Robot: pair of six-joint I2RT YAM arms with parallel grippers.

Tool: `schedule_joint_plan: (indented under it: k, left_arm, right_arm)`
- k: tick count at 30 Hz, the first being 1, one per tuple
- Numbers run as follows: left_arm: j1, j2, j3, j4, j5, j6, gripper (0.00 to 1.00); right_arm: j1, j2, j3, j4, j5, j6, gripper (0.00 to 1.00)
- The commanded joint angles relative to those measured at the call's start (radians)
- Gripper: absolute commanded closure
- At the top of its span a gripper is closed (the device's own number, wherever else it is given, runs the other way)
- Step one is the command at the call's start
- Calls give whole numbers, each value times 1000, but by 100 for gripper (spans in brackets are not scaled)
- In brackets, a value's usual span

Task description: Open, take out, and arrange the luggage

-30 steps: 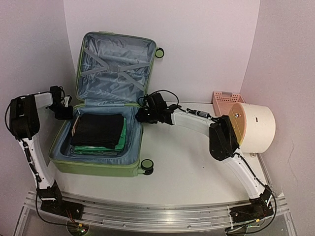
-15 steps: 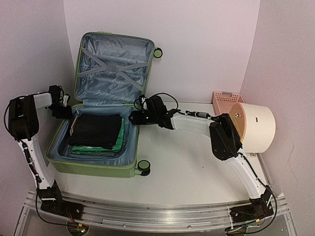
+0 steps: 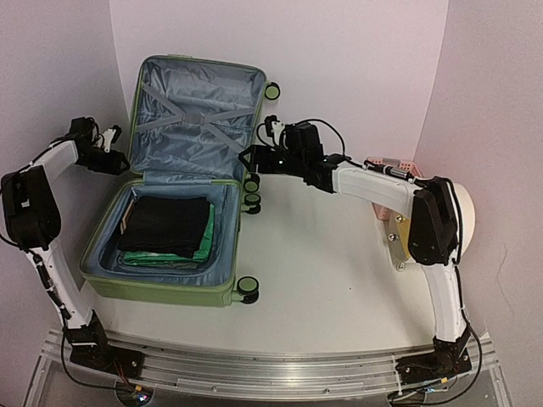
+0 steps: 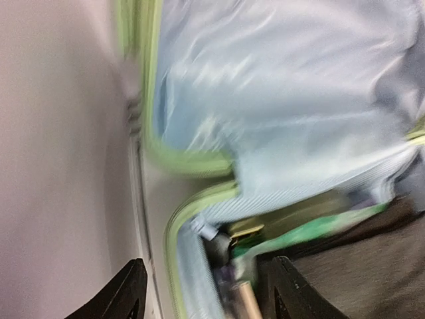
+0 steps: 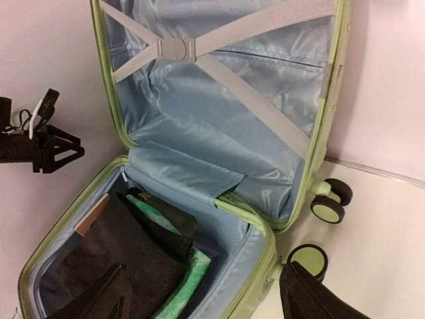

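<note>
Two grippers released, nothing held: left gripper [image 3: 112, 161] by left edge of lid [image 3: 199, 102], right gripper [image 3: 251, 158] by right edge. Open luggage [image 3: 161, 280] sits left on surface [image 3: 339, 280], lid propped against far wall. Guessing that keeps dark clothes [image 3: 165, 225] reachable.

Pale lilac walls [image 3: 356, 68] on three sides; white tabletop [image 3: 322, 271]; aluminium rail [image 3: 254, 369] in front

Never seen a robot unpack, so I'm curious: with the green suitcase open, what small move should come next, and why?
Probably lower the right pincer, jaws open and empty, toward the black folded cloth lying uppermost in the light-green hard-shell suitcase: its lid stands open and nothing is out yet.
</note>
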Motion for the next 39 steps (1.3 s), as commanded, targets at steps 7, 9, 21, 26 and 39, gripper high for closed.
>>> schedule_joint_plan:
  k: [7,9,21,26,39]
  left_arm:
    - [-256,15,211,-173,194,123,29]
    - [-301,31,228,-171,195,112,28]
    - [-380,35,239,-210,200,-16,1]
    - [-380,-9,160,-198,207,-22,1]
    - [-380,-22,137,-201,198,-20,1]
  right_arm:
    - [-127,-206,-245,4,62,157,23]
    - [-167,-237,-268,-24,95,152,23]
    - [-466,114,291,-722,564,-208,5]
    - [-500,207,317,-741,671,-293,4]
    - [-503,338,372,-708,367,-344,51]
